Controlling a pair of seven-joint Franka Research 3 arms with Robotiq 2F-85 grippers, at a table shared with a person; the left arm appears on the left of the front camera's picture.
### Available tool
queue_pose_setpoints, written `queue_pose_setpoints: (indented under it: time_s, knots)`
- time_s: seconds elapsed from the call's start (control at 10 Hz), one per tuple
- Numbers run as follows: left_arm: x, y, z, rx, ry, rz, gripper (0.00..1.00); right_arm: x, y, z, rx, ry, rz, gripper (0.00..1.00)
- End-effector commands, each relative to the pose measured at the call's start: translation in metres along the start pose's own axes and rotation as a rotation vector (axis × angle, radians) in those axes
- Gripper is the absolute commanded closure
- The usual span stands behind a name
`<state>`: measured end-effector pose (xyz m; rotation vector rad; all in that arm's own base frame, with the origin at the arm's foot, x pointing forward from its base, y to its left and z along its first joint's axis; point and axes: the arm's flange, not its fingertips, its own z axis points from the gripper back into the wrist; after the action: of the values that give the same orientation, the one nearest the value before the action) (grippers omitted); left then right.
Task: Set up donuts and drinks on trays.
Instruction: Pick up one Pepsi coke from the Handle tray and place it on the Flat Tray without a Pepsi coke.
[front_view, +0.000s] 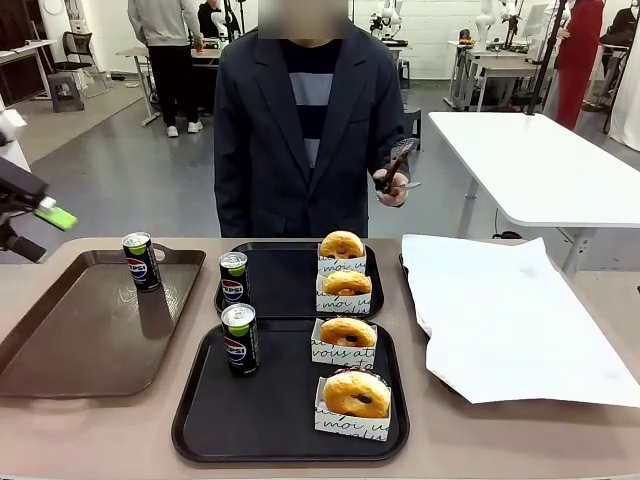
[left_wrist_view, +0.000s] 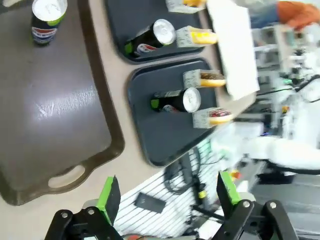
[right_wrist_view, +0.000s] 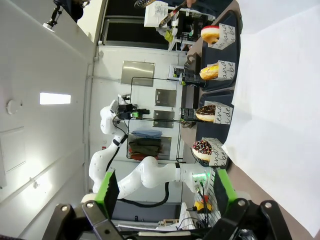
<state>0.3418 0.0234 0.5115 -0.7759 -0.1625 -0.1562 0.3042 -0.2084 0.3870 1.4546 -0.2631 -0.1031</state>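
1. A tan counter (front_view: 120, 440) is carrying everything, in a workshop room with a grey floor and a white table (front_view: 540, 165) standing behind.
2. The near black tray (front_view: 280, 410), glossy plastic with rounded corners, is holding an upright Pepsi can (front_view: 239, 338) at its left and two ring donuts in printed white sleeves at its right: a near donut (front_view: 356, 394) and a far donut (front_view: 347, 332).
3. To the right, a large white paper sheet (front_view: 510, 320) is lying over the counter.
4. To the left, a brown tray (front_view: 90, 330) with handle cut-outs is carrying one can (front_view: 140, 260) at its far edge.
5. The far black tray (front_view: 285, 280) is holding a can (front_view: 233, 278) and two more sleeved donuts (front_view: 346, 283).
6. Beyond, a person is holding tongs (front_view: 395, 163) in one hand (front_view: 391, 187).
7. The left wrist view is showing the left tool (left_wrist_view: 165, 192) hanging wide apart and empty above the counter's near edge; the front view catches its fingers and part of its dark body at the far left.
8. The right wrist view is showing the right tool (right_wrist_view: 164, 189) wide and empty too, with the donuts sideways beyond the paper.
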Motion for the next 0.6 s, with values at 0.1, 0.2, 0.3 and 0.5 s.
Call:
queue_pose_setpoints:
  time_s: [0.1,0.2,0.3,0.5]
  knots:
    - [0.009,0.059,0.024,-0.344,-0.082,-0.040,0.00,0.000,0.000,-0.001,0.013,-0.002,0.016,0.00]
    - [0.000,0.083,0.028,-0.394,-0.115,-0.038,0.00,0.000,0.000,-0.001,0.013,-0.002,0.016,0.00]
    - [-0.002,0.106,0.028,-0.399,-0.127,-0.004,0.00,0.000,0.000,-0.001,0.013,-0.002,0.016,0.00]
    - [-0.010,0.150,0.018,-0.411,-0.179,0.021,0.00,0.000,0.000,-0.001,0.013,-0.002,0.016,0.00]
